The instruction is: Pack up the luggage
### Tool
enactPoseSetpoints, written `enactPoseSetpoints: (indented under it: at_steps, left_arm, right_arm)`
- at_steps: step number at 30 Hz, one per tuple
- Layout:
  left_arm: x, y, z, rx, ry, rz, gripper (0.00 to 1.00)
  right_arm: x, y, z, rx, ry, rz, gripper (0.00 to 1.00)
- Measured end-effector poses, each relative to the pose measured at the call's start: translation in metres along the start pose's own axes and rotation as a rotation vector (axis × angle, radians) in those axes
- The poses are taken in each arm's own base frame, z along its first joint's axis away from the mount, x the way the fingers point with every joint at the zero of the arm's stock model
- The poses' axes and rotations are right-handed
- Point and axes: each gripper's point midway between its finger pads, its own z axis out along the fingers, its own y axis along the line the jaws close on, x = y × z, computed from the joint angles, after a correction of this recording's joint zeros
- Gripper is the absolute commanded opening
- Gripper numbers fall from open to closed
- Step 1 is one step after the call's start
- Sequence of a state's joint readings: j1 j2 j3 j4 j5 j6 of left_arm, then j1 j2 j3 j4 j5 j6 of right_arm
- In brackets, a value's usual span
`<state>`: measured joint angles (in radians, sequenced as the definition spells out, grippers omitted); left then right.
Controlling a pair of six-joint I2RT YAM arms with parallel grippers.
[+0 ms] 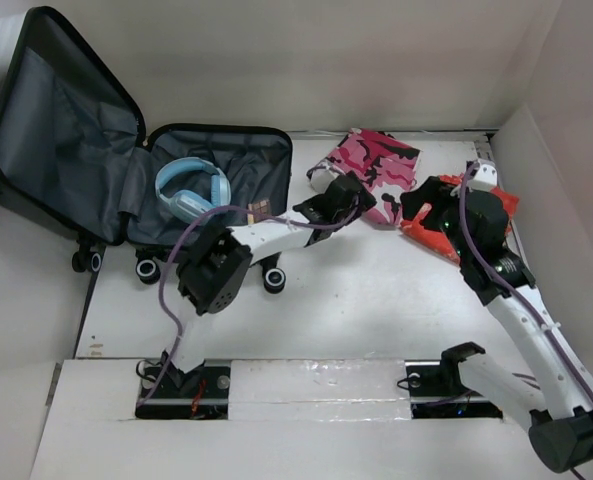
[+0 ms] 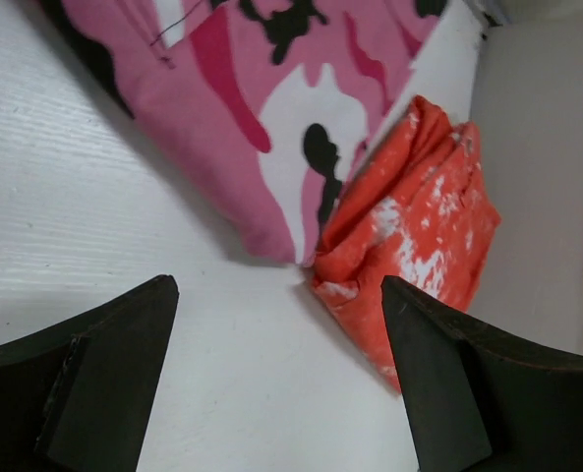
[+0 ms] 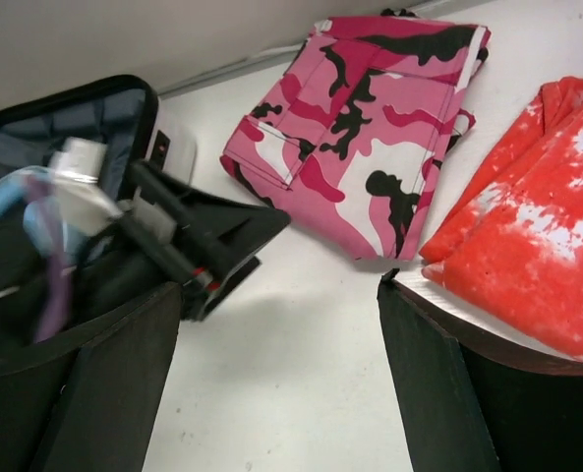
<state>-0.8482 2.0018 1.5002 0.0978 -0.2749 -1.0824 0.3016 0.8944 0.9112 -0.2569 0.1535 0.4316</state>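
Note:
The luggage (image 1: 246,160) lies open at the far left with its lid (image 1: 61,110) propped up and grey lining showing; it also shows in the right wrist view (image 3: 124,108). Light blue headphones (image 1: 191,190) lie inside it. A folded pink camouflage garment (image 1: 376,160) (image 2: 242,108) (image 3: 370,118) lies at the back centre. A red-orange garment with white splotches (image 1: 496,205) (image 2: 419,216) (image 3: 537,236) lies to its right. My left gripper (image 1: 368,205) (image 2: 276,295) is open and empty over bare table beside both garments. My right gripper (image 1: 416,212) (image 3: 281,295) is open and empty at the red garment's left edge.
The two grippers are close together, and the left arm (image 3: 193,236) fills the left of the right wrist view. The right arm is by the right wall. White walls close in the back and right. The suitcase wheels (image 1: 148,268) stand on the table's left part.

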Motion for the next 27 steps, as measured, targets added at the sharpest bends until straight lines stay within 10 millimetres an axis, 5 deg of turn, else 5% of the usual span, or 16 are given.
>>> enactPoseSetpoints:
  at_steps: [7, 15, 27]
  left_arm:
    - [0.026, 0.07, 0.056, -0.195, 0.038, -0.194, 0.78]
    - [0.011, 0.06, 0.082, -0.188, 0.001, -0.356, 0.67]
    - [0.007, 0.044, 0.116, -0.178, -0.022, -0.428, 0.51]
  right_arm:
    - [0.0, 0.007, -0.018, -0.068, -0.015, -0.006, 0.86]
    - [0.02, 0.009, -0.025, -0.119, 0.029, -0.013, 0.86]
    - [0.008, 0.018, -0.043, -0.178, -0.015, -0.01, 0.86]
